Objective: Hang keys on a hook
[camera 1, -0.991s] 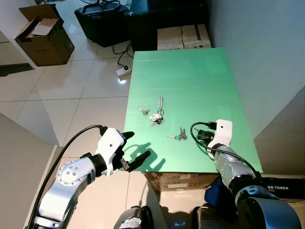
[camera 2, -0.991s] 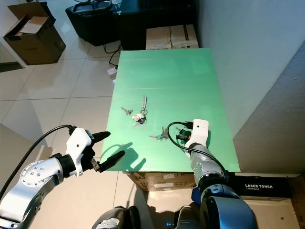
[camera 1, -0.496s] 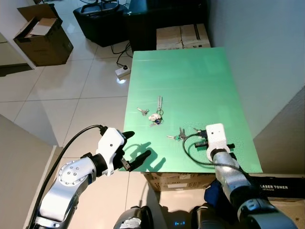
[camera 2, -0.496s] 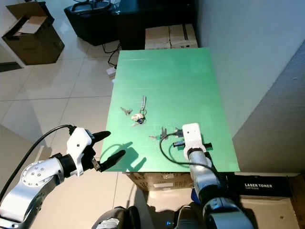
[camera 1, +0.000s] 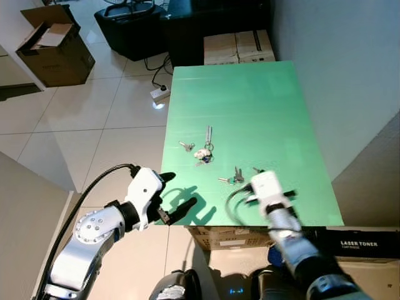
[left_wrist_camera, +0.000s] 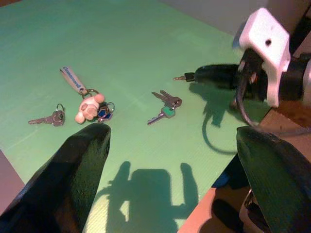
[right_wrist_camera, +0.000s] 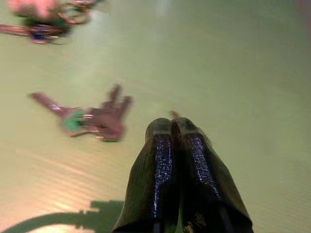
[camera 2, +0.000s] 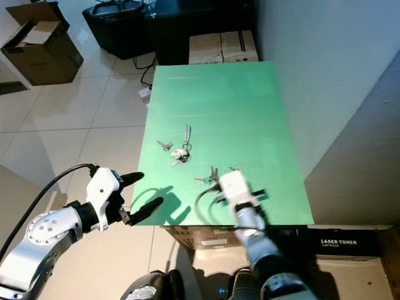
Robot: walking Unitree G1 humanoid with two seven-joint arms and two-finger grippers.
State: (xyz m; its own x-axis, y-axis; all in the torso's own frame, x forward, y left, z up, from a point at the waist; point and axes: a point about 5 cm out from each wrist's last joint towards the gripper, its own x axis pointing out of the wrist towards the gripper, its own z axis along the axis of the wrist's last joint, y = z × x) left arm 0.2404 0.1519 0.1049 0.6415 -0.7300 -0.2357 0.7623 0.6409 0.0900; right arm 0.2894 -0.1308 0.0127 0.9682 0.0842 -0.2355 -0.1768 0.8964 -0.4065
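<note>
We are bringing our right gripper [right_wrist_camera: 174,127], fingers pressed together and empty, just beside the keys [right_wrist_camera: 92,119] lying crosswise ahead

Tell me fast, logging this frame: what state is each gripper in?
Left gripper: fingers open, holding nothing, at the green table's near edge.
Right gripper: fingers shut, empty, above the table beside the green-capped keys.

Bright even light, right arm [camera 1: 275,206] motion-blurred, soft shadows
</note>
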